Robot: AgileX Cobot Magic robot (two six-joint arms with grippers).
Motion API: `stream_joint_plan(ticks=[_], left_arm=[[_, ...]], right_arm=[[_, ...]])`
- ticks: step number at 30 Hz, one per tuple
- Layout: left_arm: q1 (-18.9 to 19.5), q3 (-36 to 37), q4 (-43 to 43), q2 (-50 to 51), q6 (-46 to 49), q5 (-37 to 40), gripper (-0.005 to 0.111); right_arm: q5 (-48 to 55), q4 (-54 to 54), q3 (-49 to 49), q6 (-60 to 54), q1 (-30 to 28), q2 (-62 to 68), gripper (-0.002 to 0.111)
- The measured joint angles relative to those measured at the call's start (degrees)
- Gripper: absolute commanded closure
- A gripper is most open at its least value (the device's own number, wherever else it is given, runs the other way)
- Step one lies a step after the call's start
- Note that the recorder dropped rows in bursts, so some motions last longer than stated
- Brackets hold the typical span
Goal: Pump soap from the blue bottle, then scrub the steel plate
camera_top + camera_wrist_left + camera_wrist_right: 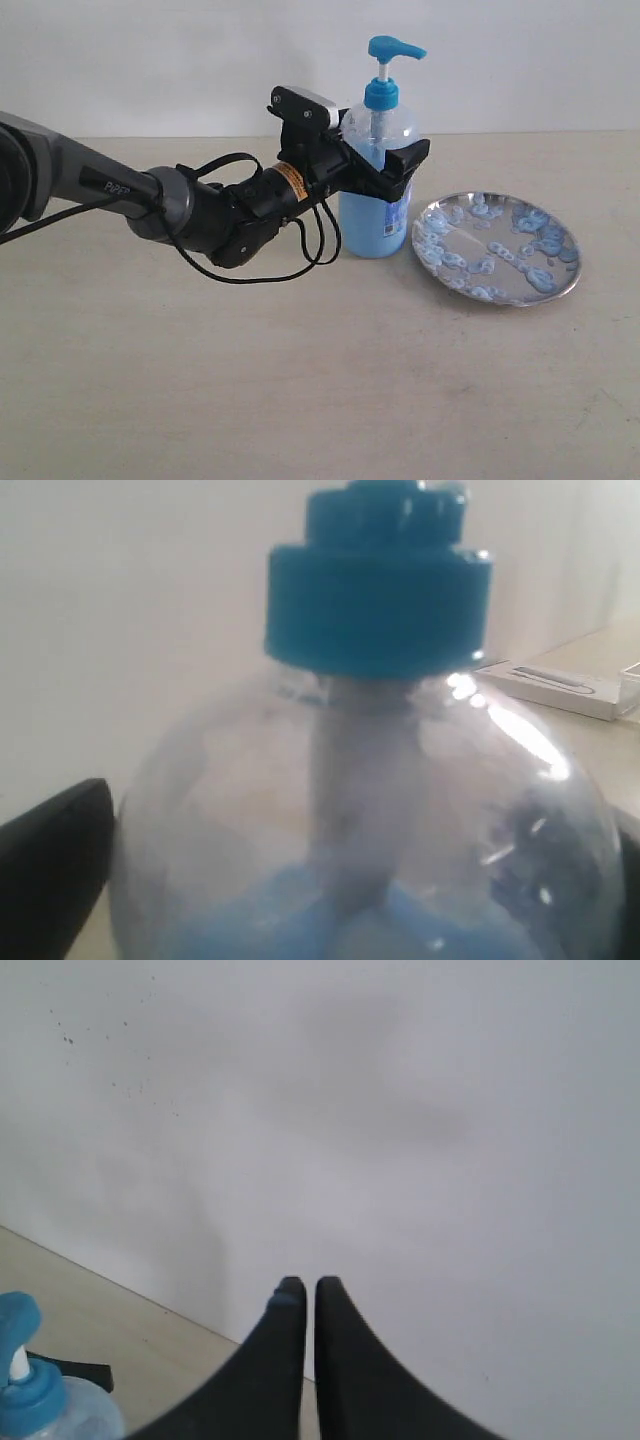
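The blue bottle point(375, 215) stands upright at the back of the table, pump head point(395, 47) raised, with light blue soap point(370, 235) filling its lower part. My left gripper point(398, 150) reaches in from the left and is shut on the bottle's clear shoulder. In the left wrist view the bottle point(360, 780) fills the space between the fingers point(50, 870), below its blue collar point(378, 605). The steel plate point(497, 248) lies just right of the bottle, speckled with pale blue blobs. My right gripper point(303, 1285) is shut on nothing, held high facing the wall, with the bottle's pump point(20, 1380) below it.
A white wall runs behind the tan table point(300, 380). A flat white box point(560, 685) lies on the table beyond the bottle in the left wrist view. The left arm's black cable point(250, 270) loops down towards the tabletop.
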Motion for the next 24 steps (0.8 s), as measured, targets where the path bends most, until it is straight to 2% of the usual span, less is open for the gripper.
stream_joint_plan(ticks=[4, 8, 11, 13, 15, 16, 18, 20, 24], left_arm=[[0.0, 0.4, 0.0, -1.1, 2.2, 0.3, -0.001], [0.0, 2.7, 0.1, -6.8, 4.8, 3.2, -0.001], [0.0, 5.2, 0.1, -13.5, 7.9, 9.3, -0.001], [0.0, 6.9, 0.1, -18.8, 8.9, 16.0, 0.001], [0.0, 8.4, 0.0, -24.2, 9.0, 23.9, 0.014], [0.0, 8.9, -0.3, -26.9, 8.7, 28.1, 0.025], [0.0, 9.3, -0.9, -32.6, 6.4, 36.9, 0.059], [0.0, 9.3, -1.1, -38.3, 4.6, 44.4, 0.102], [0.0, 9.4, -0.7, -52.0, 4.3, 56.6, 0.103]], right_arm=[[2.5, -0.2, 0.0, 0.0, 0.0, 0.0, 0.108], [4.0, -1.8, 0.0, 0.0, 0.0, 0.0, 0.108], [4.7, -2.2, 0.0, 0.0, 0.7, 0.0, 0.108], [5.2, -2.3, 0.0, 0.0, 1.5, 0.0, 0.108], [5.7, -2.5, 0.0, -0.1, 2.1, 0.0, 0.108], [5.9, -2.6, 0.0, -0.1, 2.3, 0.0, 0.108], [6.4, -2.6, 0.0, -0.1, 2.6, 0.0, 0.108], [6.6, -2.6, 0.0, 0.4, 2.7, 0.0, 0.108], [6.0, -3.9, 0.0, 8.5, 2.7, -0.2, 0.108]])
